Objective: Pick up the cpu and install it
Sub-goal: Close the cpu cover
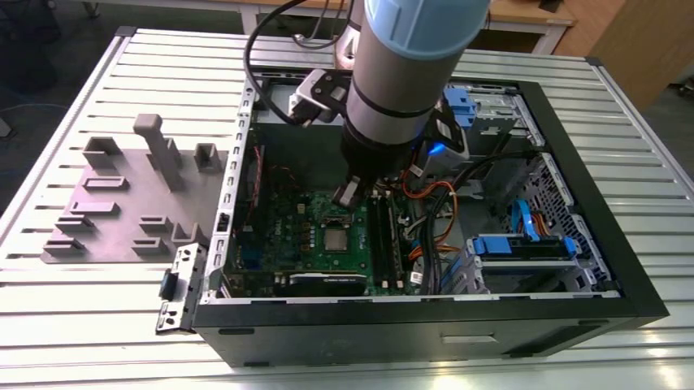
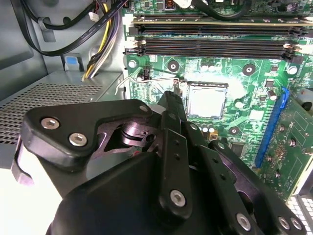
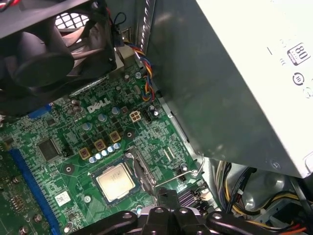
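Hovering inside the open computer case (image 1: pixel 564 317), the hand (image 2: pixel 173 105) hangs just above the motherboard (image 3: pixel 58 142) — it is fully shut. The cpu (image 3: pixel 115 181) already lies in its socket just beyond the hand's tip, the thin wire lever (image 3: pixel 178 175) beside it standing up. I judge placing done and securing in hand — calling for a careful press on that lever.

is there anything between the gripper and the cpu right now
Yes, the socket's raised metal plate. The cpu lies flat in its socket on the green motherboard, top bare, in both wrist views. The gripper hangs just beside it, with that plate between them.
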### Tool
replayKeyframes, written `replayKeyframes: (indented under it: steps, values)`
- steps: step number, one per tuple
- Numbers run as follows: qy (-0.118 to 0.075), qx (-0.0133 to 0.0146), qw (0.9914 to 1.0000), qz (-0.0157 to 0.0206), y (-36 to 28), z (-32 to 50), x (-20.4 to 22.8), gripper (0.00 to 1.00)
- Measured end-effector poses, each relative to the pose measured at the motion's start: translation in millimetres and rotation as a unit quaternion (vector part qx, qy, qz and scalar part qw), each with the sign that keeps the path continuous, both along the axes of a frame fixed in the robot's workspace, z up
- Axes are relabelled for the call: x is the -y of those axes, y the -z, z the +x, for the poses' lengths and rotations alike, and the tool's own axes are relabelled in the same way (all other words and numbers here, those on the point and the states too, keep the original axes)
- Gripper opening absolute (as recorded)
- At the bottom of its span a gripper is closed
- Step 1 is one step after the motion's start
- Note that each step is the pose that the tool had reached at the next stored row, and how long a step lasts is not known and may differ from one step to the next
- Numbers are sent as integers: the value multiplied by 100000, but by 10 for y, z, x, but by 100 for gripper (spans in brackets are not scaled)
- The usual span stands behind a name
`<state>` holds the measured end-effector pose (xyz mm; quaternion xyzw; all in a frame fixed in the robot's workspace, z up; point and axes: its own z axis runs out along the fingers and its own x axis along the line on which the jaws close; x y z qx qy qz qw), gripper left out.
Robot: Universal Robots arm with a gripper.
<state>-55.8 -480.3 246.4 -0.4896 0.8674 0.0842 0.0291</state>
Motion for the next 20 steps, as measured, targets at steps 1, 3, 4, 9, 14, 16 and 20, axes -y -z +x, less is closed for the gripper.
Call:
replayKeyframes:
  steps: [1, 3, 4, 9, 14, 16, 20]
  values:
    - [3, 0, 100000, 1, 0, 0, 5, 11]
    - [4, 1, 100000, 2, 0, 0, 12, 11]
    - [2, 1, 100000, 3, 0, 0, 16, 11]
    - [3, 0, 100000, 2, 0, 0, 26, 11]
    - [2, 2, 100000, 4, 0, 0, 28, 11]
    - [3, 1, 100000, 2, 0, 0, 28, 11]
    - [4, 2, 100000, 6, 0, 0, 28, 11]
